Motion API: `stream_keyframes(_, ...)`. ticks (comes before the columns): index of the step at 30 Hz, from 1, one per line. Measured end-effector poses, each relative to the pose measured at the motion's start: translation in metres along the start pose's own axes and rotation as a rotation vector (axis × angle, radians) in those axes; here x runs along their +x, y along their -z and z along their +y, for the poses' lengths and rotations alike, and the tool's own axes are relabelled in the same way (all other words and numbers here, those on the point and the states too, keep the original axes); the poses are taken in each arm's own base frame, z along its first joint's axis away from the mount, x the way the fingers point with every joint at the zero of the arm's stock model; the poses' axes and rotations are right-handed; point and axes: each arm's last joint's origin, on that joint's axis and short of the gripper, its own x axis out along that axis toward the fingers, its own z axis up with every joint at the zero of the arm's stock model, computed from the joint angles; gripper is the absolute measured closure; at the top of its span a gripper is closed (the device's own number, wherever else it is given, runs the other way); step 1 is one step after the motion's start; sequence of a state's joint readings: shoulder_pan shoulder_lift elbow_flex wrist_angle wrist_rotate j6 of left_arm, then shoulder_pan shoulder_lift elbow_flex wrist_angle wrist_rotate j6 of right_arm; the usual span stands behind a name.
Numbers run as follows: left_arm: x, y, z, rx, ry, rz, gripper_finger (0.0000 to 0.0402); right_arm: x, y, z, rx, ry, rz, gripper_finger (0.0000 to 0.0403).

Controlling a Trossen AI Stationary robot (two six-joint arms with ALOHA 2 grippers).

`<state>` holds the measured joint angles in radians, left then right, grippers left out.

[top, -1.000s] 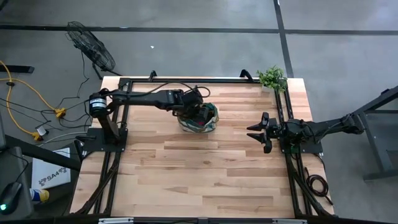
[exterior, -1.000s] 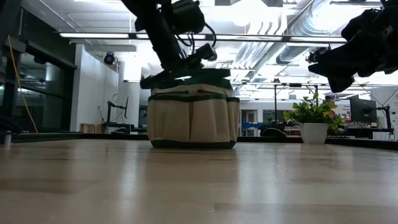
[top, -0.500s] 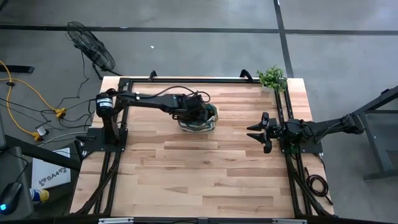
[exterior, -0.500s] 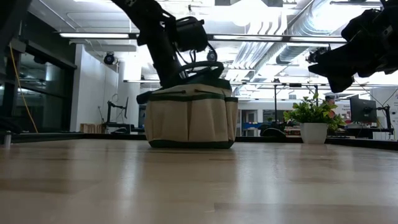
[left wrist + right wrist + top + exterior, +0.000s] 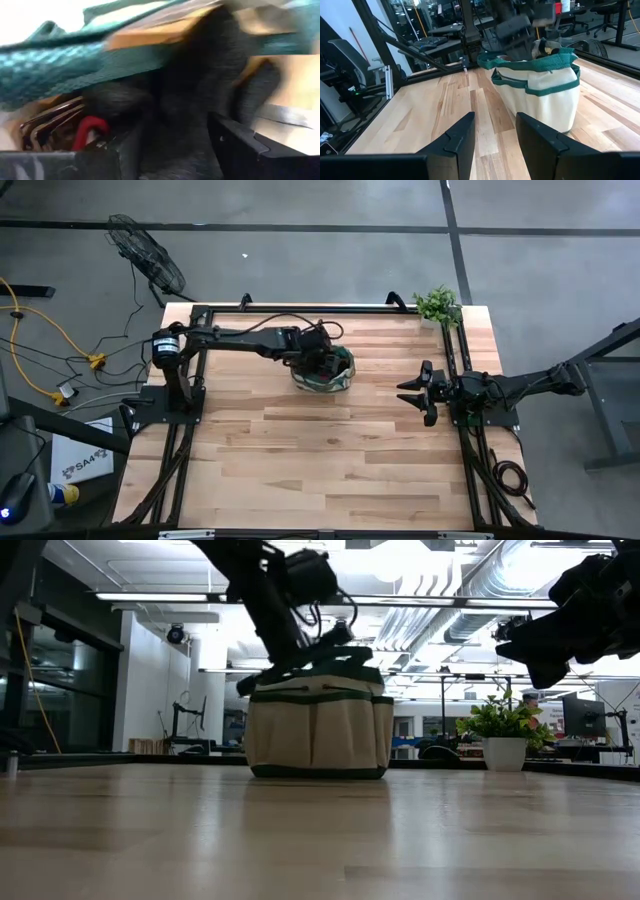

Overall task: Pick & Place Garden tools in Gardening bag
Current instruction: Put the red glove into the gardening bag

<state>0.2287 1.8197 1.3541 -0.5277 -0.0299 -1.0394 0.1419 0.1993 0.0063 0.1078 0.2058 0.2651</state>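
grey floor point(image 5: 300, 260), a fan point(image 5: 146, 255), perhaps ceiling ducts point(image 5: 440, 600).

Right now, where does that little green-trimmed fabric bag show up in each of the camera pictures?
High view: the gardening bag sits at the table's far middle, under the left gripper.
Low view: centre, standing on the tabletop, the left arm reaching into its top.
Left wrist view: its green rim crosses the upper part of the picture, seen from inside.
Right wrist view: far right of centre.
Shared landmark: the green trim band.

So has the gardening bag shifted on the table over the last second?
Yes. In the high view the gardening bag sits closer to the potted plant than before, dragged toward the right side while the left gripper is in it.
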Motion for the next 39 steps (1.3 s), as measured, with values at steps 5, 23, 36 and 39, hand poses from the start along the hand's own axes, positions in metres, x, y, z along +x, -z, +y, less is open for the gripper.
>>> stream_keyframes(5,-0.015,-0.003,-0.004,0.031,0.045,-0.009,0.0192,0.000,0.000,0.000,0.000,0.000,0.000,0.0268)
stream_keyframes(23,-0.045,-0.006,-0.002,0.167,-0.027,-0.134,0.0192,0.000,0.000,0.000,0.000,0.000,0.000,0.0268)
stream_keyframes(36,-0.047,-0.005,0.005,0.133,-0.127,-0.176,0.0192,0.000,0.000,0.000,0.000,0.000,0.000,0.0268)
stream_keyframes(39,-0.047,-0.006,0.004,0.175,-0.131,-0.201,0.0192,0.000,0.000,0.000,0.000,0.000,0.000,0.0268)
